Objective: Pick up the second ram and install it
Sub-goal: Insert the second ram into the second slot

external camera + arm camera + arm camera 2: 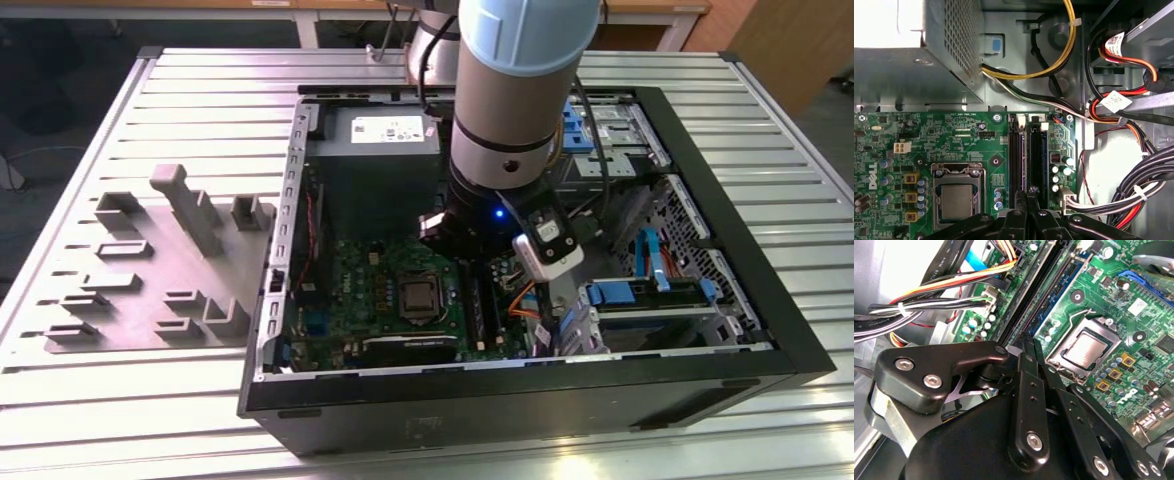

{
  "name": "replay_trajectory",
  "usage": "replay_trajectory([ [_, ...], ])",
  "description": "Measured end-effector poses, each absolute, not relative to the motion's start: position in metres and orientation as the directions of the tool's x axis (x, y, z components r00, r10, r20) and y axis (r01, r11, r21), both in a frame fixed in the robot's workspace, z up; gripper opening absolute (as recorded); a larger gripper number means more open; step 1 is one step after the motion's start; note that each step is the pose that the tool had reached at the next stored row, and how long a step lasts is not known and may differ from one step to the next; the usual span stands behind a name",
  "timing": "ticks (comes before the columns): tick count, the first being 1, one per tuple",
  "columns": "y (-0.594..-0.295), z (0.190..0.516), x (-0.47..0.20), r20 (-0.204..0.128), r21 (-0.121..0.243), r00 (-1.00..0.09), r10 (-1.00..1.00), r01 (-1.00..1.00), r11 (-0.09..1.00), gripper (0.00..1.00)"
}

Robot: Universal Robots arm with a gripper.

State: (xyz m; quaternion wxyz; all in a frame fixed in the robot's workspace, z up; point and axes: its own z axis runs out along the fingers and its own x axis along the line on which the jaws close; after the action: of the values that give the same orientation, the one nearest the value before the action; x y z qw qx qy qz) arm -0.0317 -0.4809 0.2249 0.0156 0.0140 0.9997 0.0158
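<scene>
Ram stick (1043, 160), slim and blue-edged, sits along a black slot on the green motherboard (954, 135). Matte black gripper (1030, 194) has its fingers drawn narrow, tips at the stick's end; whether they clamp it is unclear. In the exterior view, the square metal processor socket (418, 295) is at 9 o'clock from the slot. The grey power supply (360, 165), with a white printed label (387, 128), is at 11.

Grey ribbed metal table (200, 100): long parallel slats across top, rims at left and right edges. Black open-sided computer tower case (534, 385) lies flat on slats, open side up, from centre toward exterior view's right. Flat grey fixture plate (134, 300) lies on slats at exterior view's left, just beside case wall; contact unclear. Plate bears grey upright blocks of differing heights, with tallest grey post (187, 205) toward its far end.
</scene>
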Motion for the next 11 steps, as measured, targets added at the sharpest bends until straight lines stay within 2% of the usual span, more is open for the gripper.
replay_trajectory([
  [11,-0.4809,0.2241,-0.0317,-0.031,0.033,-0.999,0.028,0.027,0.999,0.12],
])
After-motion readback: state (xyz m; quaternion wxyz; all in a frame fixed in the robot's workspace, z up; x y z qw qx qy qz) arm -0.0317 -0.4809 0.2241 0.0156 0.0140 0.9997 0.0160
